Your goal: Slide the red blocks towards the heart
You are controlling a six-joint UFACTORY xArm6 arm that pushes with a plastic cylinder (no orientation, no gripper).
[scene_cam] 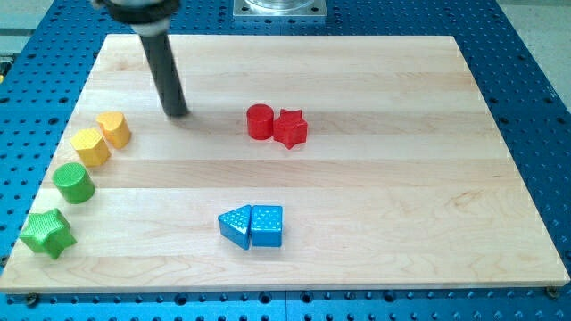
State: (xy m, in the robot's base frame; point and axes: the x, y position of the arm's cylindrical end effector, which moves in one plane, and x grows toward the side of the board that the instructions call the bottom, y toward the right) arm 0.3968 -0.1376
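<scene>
A red cylinder (260,122) and a red star (290,128) sit touching each other a little above the middle of the wooden board (375,178). Two yellow blocks lie near the board's left edge: one (113,129) looks heart-shaped, the other (92,146) sits just below and left of it; its shape is unclear. My tip (177,113) rests on the board between the yellow blocks and the red ones, about 70 px right of the upper yellow block and about 90 px left of the red cylinder. It touches no block.
A green cylinder (74,182) and a green star (46,233) continue the row down the left edge. A blue triangle (235,226) and a blue cube (267,226) sit together at the lower middle. Blue perforated table surrounds the board.
</scene>
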